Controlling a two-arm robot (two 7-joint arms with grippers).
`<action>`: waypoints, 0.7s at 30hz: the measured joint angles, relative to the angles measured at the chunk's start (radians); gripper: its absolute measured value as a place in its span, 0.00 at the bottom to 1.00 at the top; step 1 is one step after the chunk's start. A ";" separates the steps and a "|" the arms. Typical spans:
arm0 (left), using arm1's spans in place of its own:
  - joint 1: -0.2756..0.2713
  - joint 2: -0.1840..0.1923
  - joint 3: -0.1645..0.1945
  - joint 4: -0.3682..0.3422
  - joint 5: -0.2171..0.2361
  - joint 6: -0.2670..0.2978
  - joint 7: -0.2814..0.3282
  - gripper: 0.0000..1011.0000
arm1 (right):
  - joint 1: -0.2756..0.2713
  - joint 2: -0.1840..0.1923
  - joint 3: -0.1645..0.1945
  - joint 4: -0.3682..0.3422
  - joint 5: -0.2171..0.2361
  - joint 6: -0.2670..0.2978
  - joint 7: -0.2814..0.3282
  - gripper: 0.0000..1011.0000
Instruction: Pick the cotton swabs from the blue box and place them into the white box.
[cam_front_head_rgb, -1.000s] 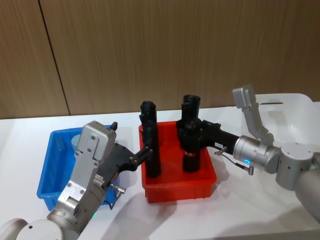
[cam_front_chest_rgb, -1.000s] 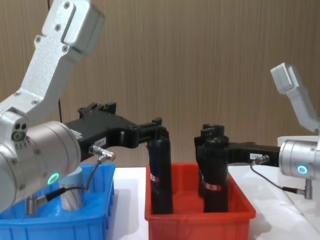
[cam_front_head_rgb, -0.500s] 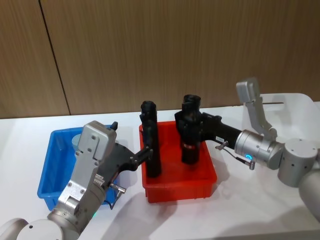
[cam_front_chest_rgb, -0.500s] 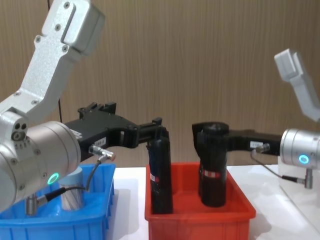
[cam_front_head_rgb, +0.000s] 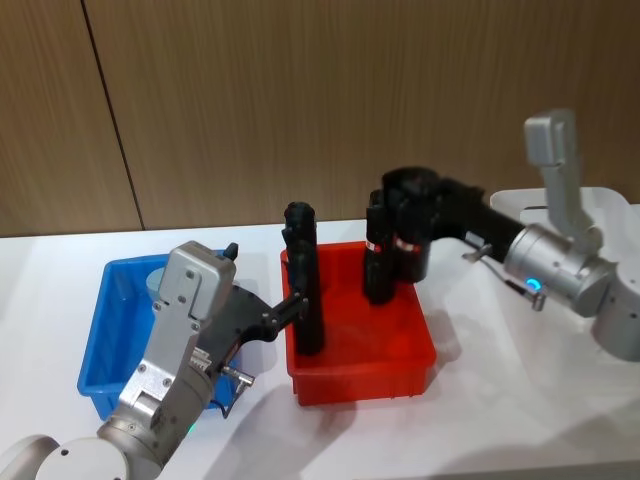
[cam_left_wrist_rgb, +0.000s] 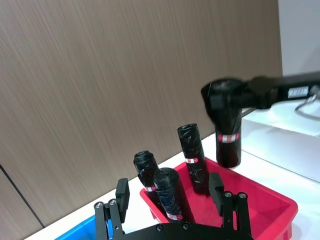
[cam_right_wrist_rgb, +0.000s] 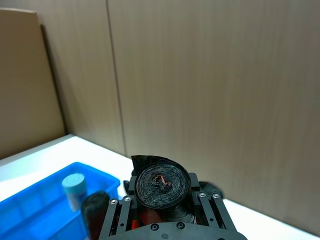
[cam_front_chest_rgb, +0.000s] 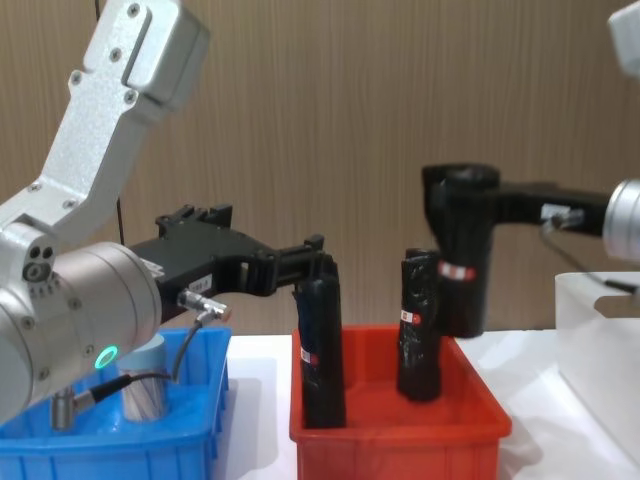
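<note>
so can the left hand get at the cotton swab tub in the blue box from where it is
Probably not yet. The left hand is out over the red bin at a black roll; the cotton swab tub in the blue box sits back beneath its wrist.
</note>
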 joint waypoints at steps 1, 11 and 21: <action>0.000 0.000 0.000 0.000 0.000 0.000 0.000 0.99 | -0.016 0.010 0.007 -0.045 0.002 0.015 -0.021 0.55; 0.000 0.000 0.000 0.000 0.000 0.000 0.000 0.99 | -0.090 0.059 0.048 -0.240 0.008 0.083 -0.134 0.55; 0.000 0.000 0.000 0.000 0.000 0.000 0.000 0.99 | -0.156 0.110 0.095 -0.391 0.007 0.141 -0.275 0.55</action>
